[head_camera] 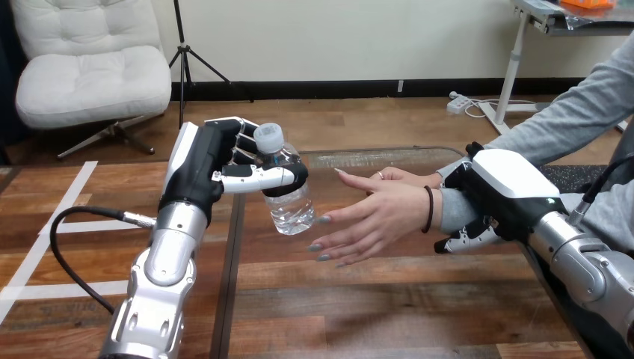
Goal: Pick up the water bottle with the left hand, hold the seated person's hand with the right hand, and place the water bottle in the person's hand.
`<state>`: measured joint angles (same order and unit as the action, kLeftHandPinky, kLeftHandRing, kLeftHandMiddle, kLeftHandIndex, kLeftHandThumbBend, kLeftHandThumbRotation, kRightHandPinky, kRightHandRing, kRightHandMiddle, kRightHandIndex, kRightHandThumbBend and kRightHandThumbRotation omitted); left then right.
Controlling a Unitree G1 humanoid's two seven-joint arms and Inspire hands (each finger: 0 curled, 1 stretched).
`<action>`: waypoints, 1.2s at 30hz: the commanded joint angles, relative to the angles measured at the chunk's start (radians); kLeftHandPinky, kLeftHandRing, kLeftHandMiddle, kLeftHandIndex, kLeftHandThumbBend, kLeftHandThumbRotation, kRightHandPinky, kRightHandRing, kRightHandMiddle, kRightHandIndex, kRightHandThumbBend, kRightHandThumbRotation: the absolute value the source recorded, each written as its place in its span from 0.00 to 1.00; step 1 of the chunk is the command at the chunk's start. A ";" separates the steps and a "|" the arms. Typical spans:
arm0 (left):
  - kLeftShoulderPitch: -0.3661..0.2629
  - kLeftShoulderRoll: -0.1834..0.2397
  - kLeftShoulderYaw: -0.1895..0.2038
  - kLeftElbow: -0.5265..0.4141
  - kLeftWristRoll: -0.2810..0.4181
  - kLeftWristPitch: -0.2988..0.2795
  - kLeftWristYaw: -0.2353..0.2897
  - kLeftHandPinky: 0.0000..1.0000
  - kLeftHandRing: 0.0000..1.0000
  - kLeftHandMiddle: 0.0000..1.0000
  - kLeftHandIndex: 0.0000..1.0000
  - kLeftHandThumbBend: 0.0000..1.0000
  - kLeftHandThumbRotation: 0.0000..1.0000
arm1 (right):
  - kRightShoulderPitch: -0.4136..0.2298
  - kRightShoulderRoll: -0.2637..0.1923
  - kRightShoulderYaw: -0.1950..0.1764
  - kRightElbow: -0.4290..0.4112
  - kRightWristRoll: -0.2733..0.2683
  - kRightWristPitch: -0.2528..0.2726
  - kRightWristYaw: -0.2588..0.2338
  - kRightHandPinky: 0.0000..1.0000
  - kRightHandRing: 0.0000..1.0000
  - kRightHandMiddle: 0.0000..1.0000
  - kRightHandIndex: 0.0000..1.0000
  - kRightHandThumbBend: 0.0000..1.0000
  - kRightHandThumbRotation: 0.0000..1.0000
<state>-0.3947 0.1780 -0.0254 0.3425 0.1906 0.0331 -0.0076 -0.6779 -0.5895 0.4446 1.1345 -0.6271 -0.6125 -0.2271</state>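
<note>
text: none legible; labels: none legible; numbers, signs: none

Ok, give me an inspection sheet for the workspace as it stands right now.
Surface: wooden table, white tape strips at its left.
Job's things: water bottle upright, off the table, close to the person's hand, which is open with fingers toward it.
Clutter: nothing seen.
Hands: left hand curled round the bottle; right hand clasps the person's forearm behind the wrist.
Cables: a black one at each arm; white power strip with cords on the floor behind.
Surroundings: person seated at the table's right.
</note>
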 commanded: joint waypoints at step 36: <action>-0.092 -0.010 -0.004 -0.009 -0.019 -0.079 -0.027 0.34 0.39 0.43 0.40 0.65 0.00 | -0.118 0.056 -0.033 -0.068 0.013 0.009 0.010 0.19 0.23 0.28 0.28 0.75 0.00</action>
<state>-0.3947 0.1734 -0.0272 0.3468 0.1886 0.0099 -0.0319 -0.6801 -0.5611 0.4393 1.1226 -0.6322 -0.6013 -0.2195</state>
